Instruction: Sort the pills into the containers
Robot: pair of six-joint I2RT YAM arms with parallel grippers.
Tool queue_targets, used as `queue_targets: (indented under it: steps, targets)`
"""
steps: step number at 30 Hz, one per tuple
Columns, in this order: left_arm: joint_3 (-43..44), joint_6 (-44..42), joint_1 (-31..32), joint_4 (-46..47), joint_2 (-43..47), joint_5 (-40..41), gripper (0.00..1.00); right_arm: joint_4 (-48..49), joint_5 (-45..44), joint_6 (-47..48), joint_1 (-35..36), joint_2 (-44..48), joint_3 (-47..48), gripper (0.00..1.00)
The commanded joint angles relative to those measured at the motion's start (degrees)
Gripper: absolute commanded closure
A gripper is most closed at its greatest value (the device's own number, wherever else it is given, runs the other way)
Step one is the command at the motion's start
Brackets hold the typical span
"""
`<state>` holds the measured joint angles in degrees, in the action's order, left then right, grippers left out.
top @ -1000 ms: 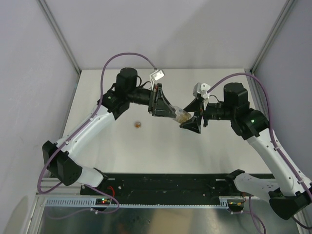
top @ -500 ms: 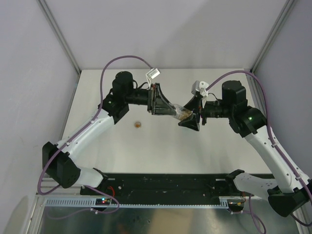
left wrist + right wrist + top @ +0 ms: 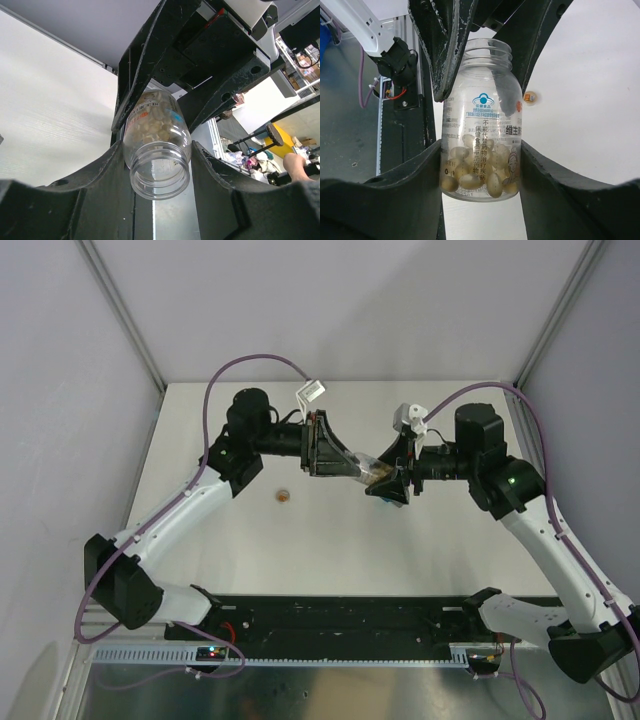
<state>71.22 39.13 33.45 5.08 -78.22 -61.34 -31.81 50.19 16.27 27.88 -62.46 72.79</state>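
A clear plastic bottle point(image 3: 375, 474) with a printed label, open at the neck and holding several pale yellow capsules, is held in the air between both arms. My left gripper point(image 3: 358, 470) is shut on its neck end point(image 3: 157, 172). My right gripper point(image 3: 388, 480) is shut on its base end point(image 3: 481, 170). In the left wrist view the left gripper point(image 3: 157, 150) grips below the bottle's shoulder. In the right wrist view the right gripper point(image 3: 481, 150) grips beside the capsules. A small amber-orange item point(image 3: 283, 496) lies on the table; it also shows in the right wrist view point(image 3: 531, 98). The teal-blue box is mostly hidden under the right gripper in the top external view.
The white table point(image 3: 330, 550) lies under the arms, with grey walls on the left, right and back. A black rail point(image 3: 340, 615) runs along the near edge between the arm bases.
Both grippers have stayed almost in place with the bottle between them. The left arm's elbow has moved a little to the left. The orange item has not moved.
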Motion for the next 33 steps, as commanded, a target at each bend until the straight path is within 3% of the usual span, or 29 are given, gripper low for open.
queue_targets:
  steps: [1, 10, 13, 18, 22, 28, 33]
  targets:
    - [-0.3, 1.3, -0.2, 2.8, 2.2, 0.5, 1.0, 2.5, 1.7, -0.9, -0.4, -0.2, 2.4, 0.46]
    - [-0.7, 1.6, -0.1, 3.3, 1.9, 1.2, 0.99, 2.8, 1.4, -1.2, -0.4, -0.6, 2.4, 0.86]
    - [-0.7, 1.3, -0.1, 3.4, 1.8, 1.6, 0.81, 2.3, 0.4, -0.9, -0.8, -0.3, 2.4, 0.98]
    - [-0.3, 1.0, -0.2, 3.3, 1.3, 1.8, 0.41, 1.7, 0.2, -0.6, -1.9, 0.9, 2.0, 1.0]
    - [0.7, 0.7, -0.4, 2.6, 0.7, 1.7, 0.2, 1.7, 0.6, -0.7, -2.9, 1.9, 1.1, 1.0]
    - [1.9, -1.9, -1.6, 0.3, 0.5, 1.7, 0.04, 2.0, 1.0, -1.2, -5.6, 4.3, -1.1, 1.0]
    - [3.0, -12.2, -4.2, -9.3, 1.4, 4.7, 0.01, 2.9, 0.8, -2.0, -9.4, 7.2, -3.7, 1.0]
